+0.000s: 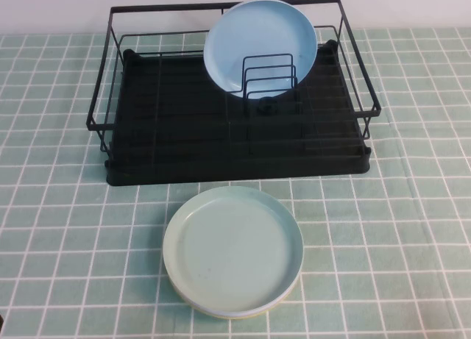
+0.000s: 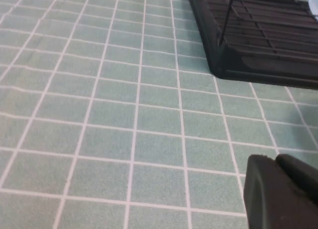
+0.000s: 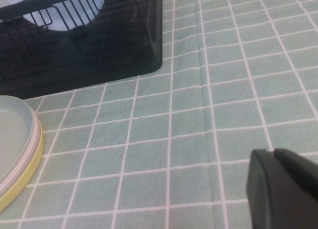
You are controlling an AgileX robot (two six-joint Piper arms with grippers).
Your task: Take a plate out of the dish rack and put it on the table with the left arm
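Surface: I see the table [image 1: 412, 207], a flat top under a mint-green cloth with a white grid, filling the high view.
Rack: the large rectangular black wire dish rack [image 1: 184, 133] with a black tray base sits across the upper middle of the high view.
Stack: a round pale mint-green plate [image 1: 233, 249] lies flat at lower centre, just in front of the rack; my right wrist view shows pink and yellow rims beneath it.
Task item: the round light sky-blue plate [image 1: 259, 39] with a low rim stands tilted in the rack's upper right part, behind the small black upright dividers [image 1: 268, 76].
Left gripper [image 2: 280, 191]: only a black body part shows at the lower right of my left wrist view, above bare cloth; I cannot tell its opening.
Right gripper [image 3: 283, 187]: likewise a black body part, lower right of my right wrist view; opening unreadable.
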